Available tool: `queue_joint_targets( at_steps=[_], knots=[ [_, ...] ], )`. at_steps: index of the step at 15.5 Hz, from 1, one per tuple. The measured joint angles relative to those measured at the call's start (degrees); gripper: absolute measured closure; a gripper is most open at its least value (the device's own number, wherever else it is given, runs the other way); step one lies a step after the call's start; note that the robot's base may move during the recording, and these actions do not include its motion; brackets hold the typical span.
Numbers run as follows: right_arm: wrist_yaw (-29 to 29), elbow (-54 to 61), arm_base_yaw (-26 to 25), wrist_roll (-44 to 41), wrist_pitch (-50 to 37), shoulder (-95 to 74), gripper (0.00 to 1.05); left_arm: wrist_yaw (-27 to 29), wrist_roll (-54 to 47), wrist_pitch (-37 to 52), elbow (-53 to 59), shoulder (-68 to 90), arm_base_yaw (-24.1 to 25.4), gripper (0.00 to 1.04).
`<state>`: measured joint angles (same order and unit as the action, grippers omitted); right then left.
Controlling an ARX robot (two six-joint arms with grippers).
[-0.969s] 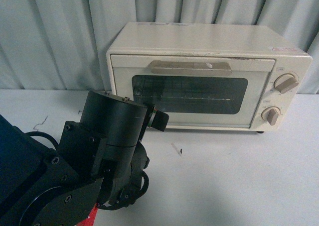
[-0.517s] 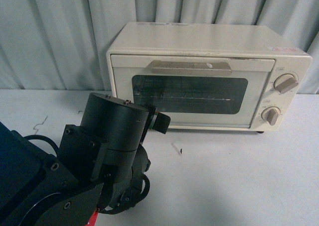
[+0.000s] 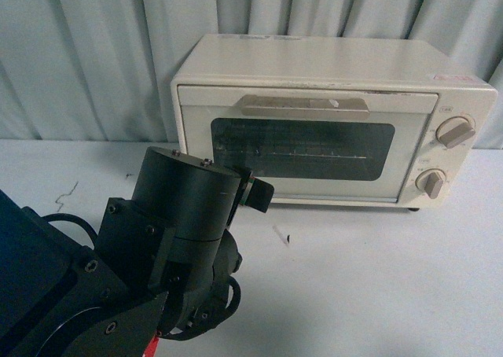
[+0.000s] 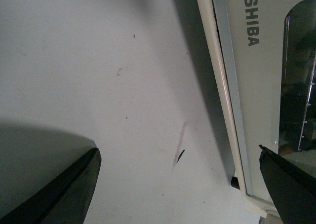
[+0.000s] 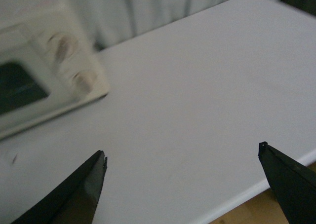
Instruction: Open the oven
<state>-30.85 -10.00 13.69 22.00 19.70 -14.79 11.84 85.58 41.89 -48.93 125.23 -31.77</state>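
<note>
Colours: cream oven, black arm, white table.
oven body cream-white; door glass dark, near black; handle and both knobs beige; logo grey. curtain pale blue-grey with vertical fold stripes. table plain white with a few small dark specks. arm matte black, small red patch at its lower edge.

Probably lab (curtains, white table).

Cream painted-metal oven, glossy dark glass door, smooth matt white table
</note>
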Motion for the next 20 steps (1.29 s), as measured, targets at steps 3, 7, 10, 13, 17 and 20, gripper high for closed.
queue_joint_targets(
  at_steps=[3,7,10,13,17,20],
  knots=[
    [3.5,1.8,-9.8,-2.3,-16.3,-7.3,0.37,0.0,0.0,-0.1,0.0,0.0,0.1,0.07],
    [10.2,-11.1,-10.4,-12.6,-58.5,-57.6,0.96,0.0,0.0,0.0,0.0,0.0,0.1,0.07],
    [9.4,-18.9,-2.4,-13.4,-58.7,-70.8,1.03,-0.1,0.0,0.0,0.0,0.0,0.1,0.07],
    [8.5,-25.1,3.7,-13.8,-58.3,-74.1,1.03,-0.1,0.0,0.0,0.0,0.0,0.1,0.07],
    [8.3,-29.7,8.2,-13.1,-56.8,-76.0,1.03,-0.1,0.0,0.0,0.0,0.0,0.1,0.07],
    [8.4,-30.8,8.9,-12.5,-56.4,-78.9,1.03,-0.1,0.0,0.0,0.0,0.0,0.1,0.07]
  ],
)
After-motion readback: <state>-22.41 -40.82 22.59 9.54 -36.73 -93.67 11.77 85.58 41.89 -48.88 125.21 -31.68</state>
